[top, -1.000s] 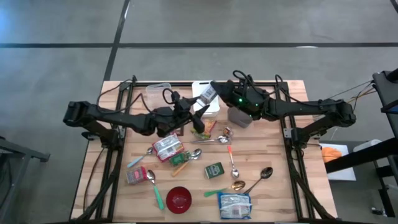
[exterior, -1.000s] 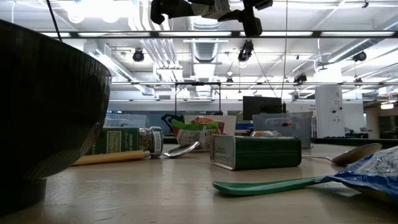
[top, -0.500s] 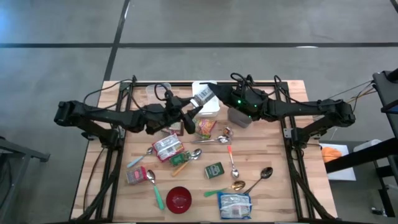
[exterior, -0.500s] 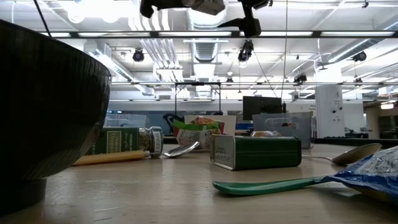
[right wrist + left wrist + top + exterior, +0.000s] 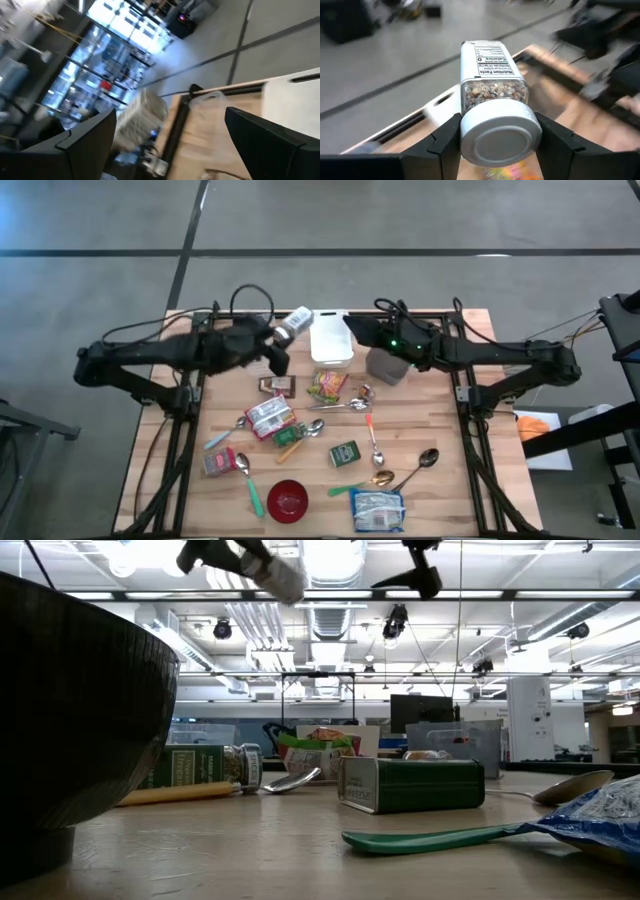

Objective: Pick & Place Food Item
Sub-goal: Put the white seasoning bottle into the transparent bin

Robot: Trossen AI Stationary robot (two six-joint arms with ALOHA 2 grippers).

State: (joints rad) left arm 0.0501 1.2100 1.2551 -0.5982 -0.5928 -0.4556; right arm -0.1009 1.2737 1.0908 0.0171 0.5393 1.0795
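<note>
The left gripper (image 5: 492,142) hangs above the far edge of the desk (image 5: 440,430), just beside the white lidded container (image 5: 331,338), on that container's left as the high view shows it. Its jaws are closed partway on a spice jar (image 5: 492,97), gripping the jar near its white cap; the jar has a clear body filled with coarse brownish grains and a white label. In the high view the spice jar (image 5: 294,321) sticks out from the left gripper (image 5: 277,340) toward the white container, clear of the desk surface. The right gripper (image 5: 352,328) sits on the other side of the white container, close to its far right corner, with its jaws spread wide and nothing between them. A grey tub (image 5: 387,366) stands just right of the white container. Nearer than the container lie a colourful snack packet (image 5: 326,385), a green tin (image 5: 345,453), a red bowl (image 5: 287,500), several spoons (image 5: 375,448) and a blue-and-silver pouch (image 5: 378,510). In the low view the green tin (image 5: 412,785) stands mid-desk.
</note>
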